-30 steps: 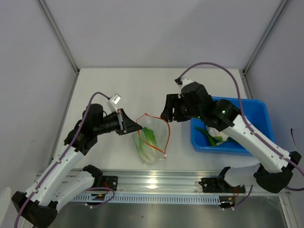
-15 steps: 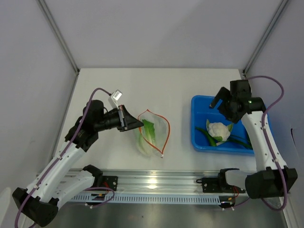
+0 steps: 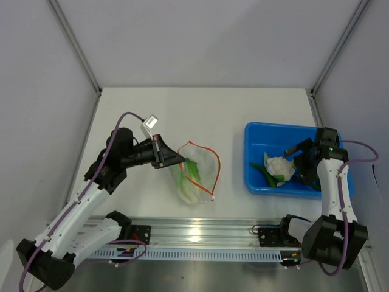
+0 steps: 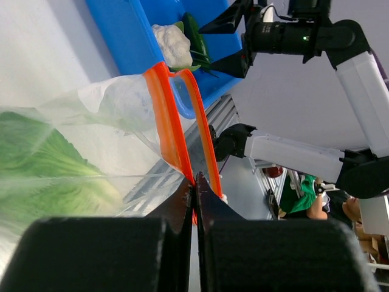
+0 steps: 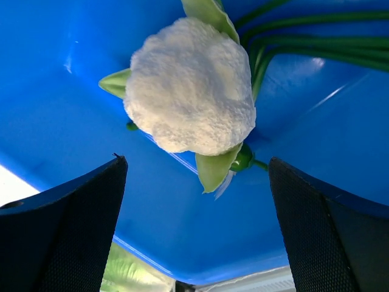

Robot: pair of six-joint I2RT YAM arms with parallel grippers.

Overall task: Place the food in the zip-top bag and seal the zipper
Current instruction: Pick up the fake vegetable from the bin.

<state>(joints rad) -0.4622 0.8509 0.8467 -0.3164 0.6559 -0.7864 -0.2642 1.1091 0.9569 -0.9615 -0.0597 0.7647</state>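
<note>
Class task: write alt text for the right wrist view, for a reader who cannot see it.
A white cauliflower with green leaves lies in a blue bin, framed by the open black fingers of the right end effector.

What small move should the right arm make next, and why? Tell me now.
Probably lower the open right jaws straight onto the cauliflower and close: it sits centred between them in the blue bin, and the left jaws hold the zip-top bag mouth open.
</note>
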